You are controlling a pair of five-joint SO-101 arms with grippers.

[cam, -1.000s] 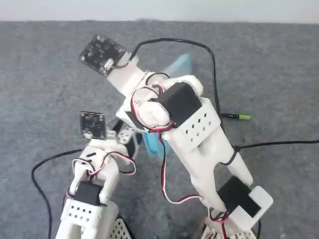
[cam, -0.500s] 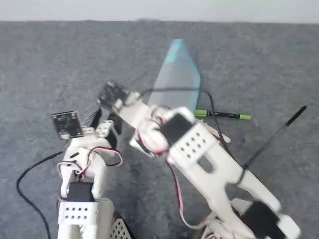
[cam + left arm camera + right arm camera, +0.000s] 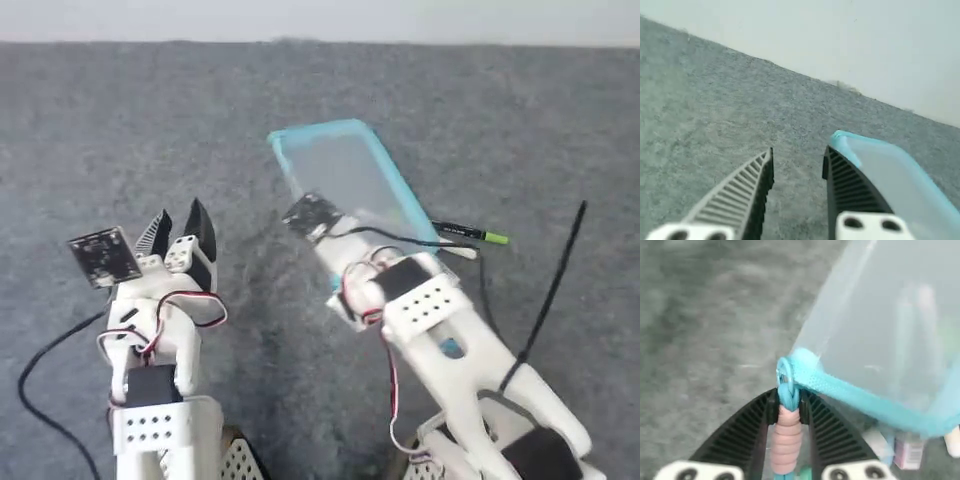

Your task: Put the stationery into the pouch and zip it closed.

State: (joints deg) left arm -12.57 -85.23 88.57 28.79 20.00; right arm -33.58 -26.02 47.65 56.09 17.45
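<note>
We count one see-through pouch (image 3: 345, 175) with a teal edge on the grey table (image 3: 100, 120), and one green-tipped pen (image 3: 470, 233) just beside it. Our right gripper (image 3: 788, 395) pinches the pouch's zipper pull (image 3: 786, 432). Our left gripper (image 3: 797, 157) hangs wide and empty near the pouch.

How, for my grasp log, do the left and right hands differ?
The left hand is open and empty; the right hand is shut on the zipper pull of the pouch. The left hand hangs apart from the pouch; the right hand is at its corner. Both have black ribbed fingers.
</note>
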